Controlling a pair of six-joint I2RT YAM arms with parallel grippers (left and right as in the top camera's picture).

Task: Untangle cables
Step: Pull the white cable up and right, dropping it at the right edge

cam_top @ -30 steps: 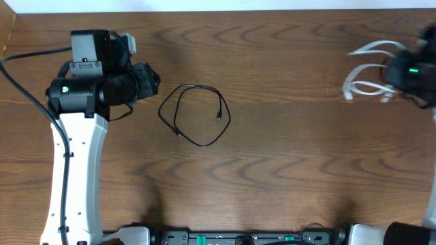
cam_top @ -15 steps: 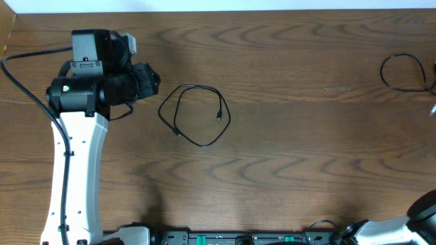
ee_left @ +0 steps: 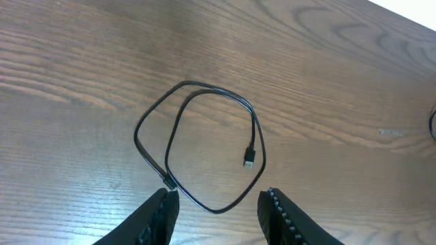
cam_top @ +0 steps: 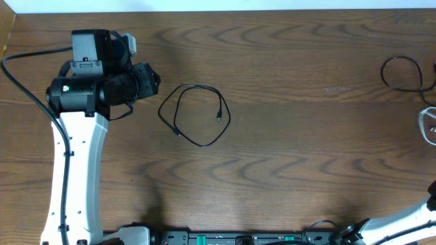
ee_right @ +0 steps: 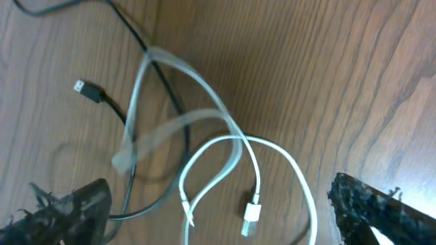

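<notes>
left arm (cam_top: 75, 156): white link, black joints, green LED (cam_top: 66, 88) | left claw (ee_left: 218, 207): black ridged fingers (ee_left: 283, 221)

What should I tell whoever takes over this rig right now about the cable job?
Left gripper: jaws open, empty, hovering over the black looped cable, which lies alone near the left arm.
Right gripper: jaws open, empty, above the white cable and the second black cable at the table's right edge.
Done: the black looped cable is separated.
Left: the white cable crosses the second black cable; pull them apart.
</notes>
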